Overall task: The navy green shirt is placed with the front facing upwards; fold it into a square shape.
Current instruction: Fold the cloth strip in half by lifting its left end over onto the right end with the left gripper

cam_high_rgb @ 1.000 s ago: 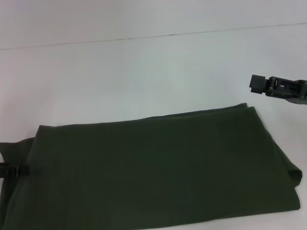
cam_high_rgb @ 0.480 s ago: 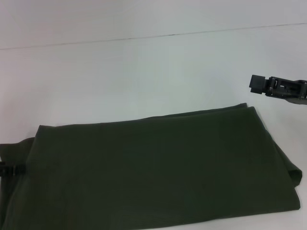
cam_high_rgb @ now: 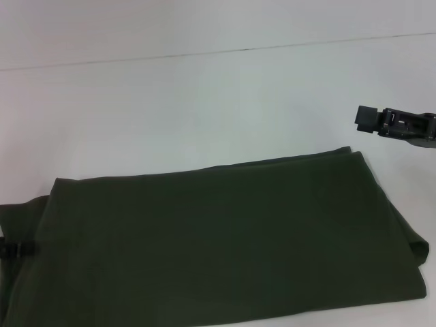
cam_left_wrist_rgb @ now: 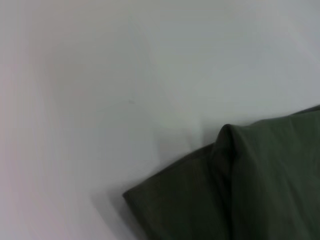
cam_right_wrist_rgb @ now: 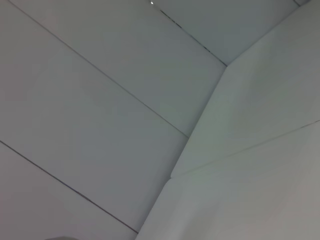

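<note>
Dark green cloth, the navy green shirt (cam_high_rgb: pixel 218 245), lies folded flat in a long shape on the smooth white table (cam_high_rgb: pixel 204 102). At its left end sits the left gripper (cam_high_rgb: pixel 17 249). At the far right hangs the black right gripper (cam_high_rgb: pixel 371 120), touching nothing.

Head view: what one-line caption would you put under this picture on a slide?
Plain-side-up navy green shirt folded on the white table, left gripper at its left edge, right gripper raised beyond its right corner.
</note>
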Controlling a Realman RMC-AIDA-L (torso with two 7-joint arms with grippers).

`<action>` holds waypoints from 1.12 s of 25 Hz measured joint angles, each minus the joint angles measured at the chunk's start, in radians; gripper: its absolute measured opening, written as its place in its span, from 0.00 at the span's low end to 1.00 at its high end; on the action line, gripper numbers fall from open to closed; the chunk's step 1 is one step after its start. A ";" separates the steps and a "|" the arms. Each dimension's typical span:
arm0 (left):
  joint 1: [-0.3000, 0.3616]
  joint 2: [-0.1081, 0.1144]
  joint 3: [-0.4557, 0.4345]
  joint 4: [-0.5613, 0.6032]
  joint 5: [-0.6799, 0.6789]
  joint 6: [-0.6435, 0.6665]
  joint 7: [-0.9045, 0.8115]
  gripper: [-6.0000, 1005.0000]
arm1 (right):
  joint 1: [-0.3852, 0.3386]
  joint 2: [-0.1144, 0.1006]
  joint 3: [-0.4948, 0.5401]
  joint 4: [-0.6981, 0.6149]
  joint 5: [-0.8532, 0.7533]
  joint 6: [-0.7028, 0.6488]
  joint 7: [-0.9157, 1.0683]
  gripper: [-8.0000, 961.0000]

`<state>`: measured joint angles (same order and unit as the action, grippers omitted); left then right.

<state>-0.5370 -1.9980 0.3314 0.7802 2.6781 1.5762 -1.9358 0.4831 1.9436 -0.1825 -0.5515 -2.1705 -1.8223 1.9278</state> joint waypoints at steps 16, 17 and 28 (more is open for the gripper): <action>-0.025 0.000 0.024 -0.008 -0.002 0.043 0.002 0.84 | 0.000 -0.002 0.000 -0.001 0.000 0.008 0.002 0.97; -0.025 -0.001 0.025 -0.006 -0.003 0.038 0.002 0.84 | 0.000 -0.002 0.000 -0.001 0.000 0.008 0.002 0.97; -0.018 0.000 0.023 -0.003 0.005 -0.007 -0.001 0.84 | 0.000 -0.002 0.000 0.000 0.000 0.012 0.003 0.97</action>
<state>-0.5551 -1.9984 0.3545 0.7774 2.6828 1.5696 -1.9366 0.4832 1.9419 -0.1825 -0.5511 -2.1705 -1.8106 1.9304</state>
